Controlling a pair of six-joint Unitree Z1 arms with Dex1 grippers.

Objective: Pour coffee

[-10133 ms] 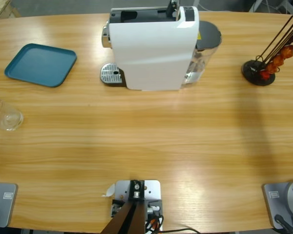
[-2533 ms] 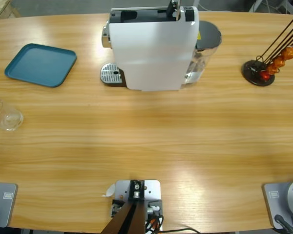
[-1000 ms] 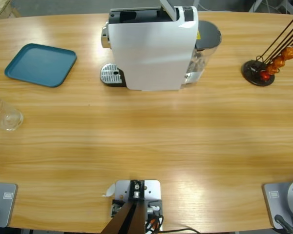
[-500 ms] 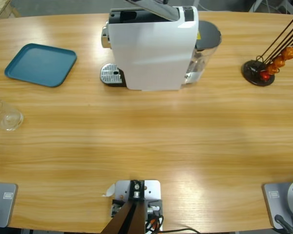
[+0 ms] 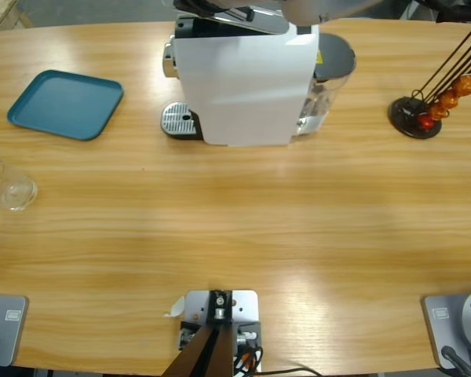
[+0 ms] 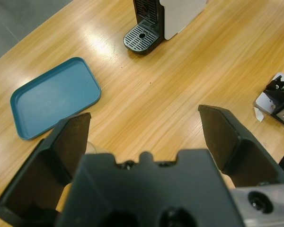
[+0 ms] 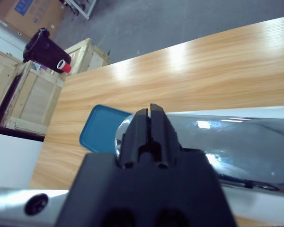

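No coffee is in view. A small clear glass [image 5: 8, 187] stands at the table's left edge and looks empty. The white coffee machine [image 5: 243, 78] stands at the back middle, its chrome lever [image 5: 247, 17] lying low over its top. My right gripper [image 7: 149, 109] is shut, its tips against that chrome lever [image 7: 217, 139]; its silver arm [image 5: 330, 6] enters at the top edge of the high view. High over the left of the table, my left gripper [image 6: 144, 116] is open and holds nothing. The glass rim [image 6: 95, 147] just shows at its body.
A teal tray [image 5: 65, 103] lies at the back left, also seen as the teal tray [image 6: 54, 97] from the left wrist. The machine's drip grate [image 5: 179, 119] faces left. A black capsule stand [image 5: 424, 106] with orange capsules is at the back right. Wooden crates [image 7: 33, 94] stand beyond the table.
The machine's lever has swung from upright down onto its top, and a silver arm has come in at the top edge. A purple capsule left the stand earlier.
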